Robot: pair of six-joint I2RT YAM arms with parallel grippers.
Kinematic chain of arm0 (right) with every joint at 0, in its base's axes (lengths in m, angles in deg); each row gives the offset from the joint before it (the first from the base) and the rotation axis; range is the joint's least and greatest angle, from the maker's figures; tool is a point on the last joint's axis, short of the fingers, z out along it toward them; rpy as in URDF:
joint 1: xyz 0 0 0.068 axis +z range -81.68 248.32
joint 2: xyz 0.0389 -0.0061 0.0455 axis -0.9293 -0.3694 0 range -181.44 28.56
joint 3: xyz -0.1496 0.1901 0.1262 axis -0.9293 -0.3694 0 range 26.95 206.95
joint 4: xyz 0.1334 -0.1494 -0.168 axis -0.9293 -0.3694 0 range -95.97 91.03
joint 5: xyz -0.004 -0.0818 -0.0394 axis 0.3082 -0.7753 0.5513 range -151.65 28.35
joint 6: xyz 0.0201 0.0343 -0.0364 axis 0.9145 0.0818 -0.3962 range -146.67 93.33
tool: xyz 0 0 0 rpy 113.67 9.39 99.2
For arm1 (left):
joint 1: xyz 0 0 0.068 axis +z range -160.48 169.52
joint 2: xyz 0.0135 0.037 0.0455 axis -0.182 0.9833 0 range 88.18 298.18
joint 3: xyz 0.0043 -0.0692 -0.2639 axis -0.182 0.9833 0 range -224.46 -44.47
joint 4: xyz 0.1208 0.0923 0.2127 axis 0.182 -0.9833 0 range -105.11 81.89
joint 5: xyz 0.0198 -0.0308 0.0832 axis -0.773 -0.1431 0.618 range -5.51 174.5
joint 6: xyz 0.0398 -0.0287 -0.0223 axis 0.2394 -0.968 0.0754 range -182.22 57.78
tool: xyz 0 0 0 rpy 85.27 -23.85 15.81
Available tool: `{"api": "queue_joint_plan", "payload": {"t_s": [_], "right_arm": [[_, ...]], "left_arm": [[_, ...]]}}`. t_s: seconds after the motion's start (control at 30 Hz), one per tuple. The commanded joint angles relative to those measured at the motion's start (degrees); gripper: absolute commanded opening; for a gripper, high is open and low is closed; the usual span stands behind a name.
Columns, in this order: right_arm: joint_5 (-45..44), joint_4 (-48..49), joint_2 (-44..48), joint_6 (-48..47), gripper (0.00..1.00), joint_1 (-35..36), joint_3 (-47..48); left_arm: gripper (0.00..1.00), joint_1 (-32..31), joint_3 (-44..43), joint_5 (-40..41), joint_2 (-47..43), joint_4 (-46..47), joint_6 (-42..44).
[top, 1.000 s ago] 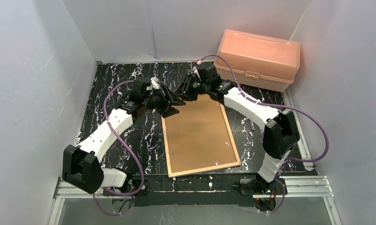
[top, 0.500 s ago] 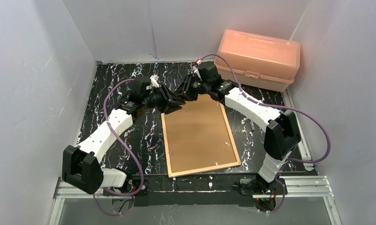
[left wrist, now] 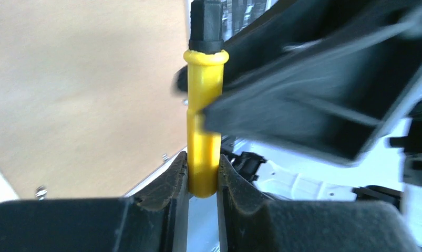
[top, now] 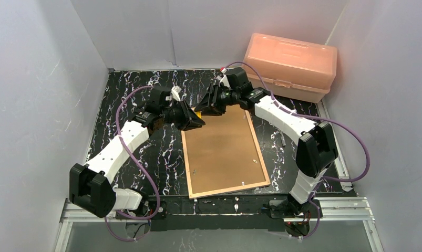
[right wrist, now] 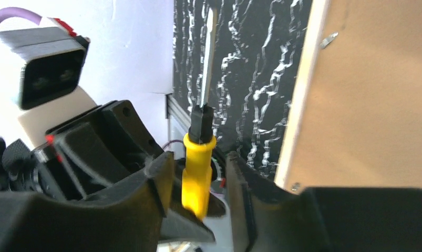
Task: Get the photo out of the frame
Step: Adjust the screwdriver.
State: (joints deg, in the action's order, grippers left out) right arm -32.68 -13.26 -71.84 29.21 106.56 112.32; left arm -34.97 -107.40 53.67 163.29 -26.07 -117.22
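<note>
- The frame [top: 259, 152] lies flat on the black marbled counter [top: 169, 157], between the two arms, with its back facing up.
- The brown backing board [top: 224, 152] covers the whole of the frame's back. The photo cannot be seen in any view.
- Both tools meet above the far left corner of the frame.
- Left tool [left wrist: 203, 168]: narrow, with both fingers pressed against the lower end of the yellow handle of a screwdriver [left wrist: 201, 79].
- Right tool [right wrist: 199, 160]: its fingers stand on either side of the same yellow handle, wider than the handle. A gap shows on each side in the right wrist view.
- Screwdriver: a black collar sits above the yellow handle. In the right wrist view the metal shaft [right wrist: 208, 58] extends away from the right tool over the counter, beside the frame's light wood edge.
- A small metal tab [right wrist: 329, 38] sits on the backing board near that edge.
- A pink plastic box [top: 290, 65] stands at the far right corner of the counter, well apart from the frame.
</note>
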Motion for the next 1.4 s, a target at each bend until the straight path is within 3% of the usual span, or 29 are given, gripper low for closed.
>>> {"api": "queue_joint_plan", "payload": {"t_s": [0.0,0.17,0.4,0.53,0.73,1.23,1.37], "right_arm": [[3.6,-6.4,-0.8,-7.8,0.59,-4.2,6.1],[3.5,-10.0,-1.0,-12.1,0.9,-5.0,7.5],[7.9,-16.2,-4.8,-16.9,0.94,-6.1,11.0],[11.4,-16.3,-6.1,-17.1,0.86,-6.1,12.7],[16.0,-14.3,-7.8,-14.8,0.66,-6.1,12.4],[23.4,-9.2,-9.1,-10.2,0.42,-6.7,10.4],[24.7,-9.5,-9.2,-10.0,0.4,-6.9,10.0]], "left_arm": [[0.0,1.2,-2.0,1.8,-1.1,-13.7,10.5],[0.0,1.2,-4.2,0.8,-0.9,-20.0,19.3],[0.0,1.1,-5.7,-1.2,-0.6,-23.5,28.4],[0.0,0.5,-5.8,-2.2,0.2,-23.5,31.6],[0.0,-1.5,-7.7,-1.0,0.6,-23.1,36.5],[0.0,-5.9,-7.4,4.3,-0.6,-23.1,43.8],[0.0,-6.1,-7.3,5.2,-0.5,-23.5,44.3]]}}
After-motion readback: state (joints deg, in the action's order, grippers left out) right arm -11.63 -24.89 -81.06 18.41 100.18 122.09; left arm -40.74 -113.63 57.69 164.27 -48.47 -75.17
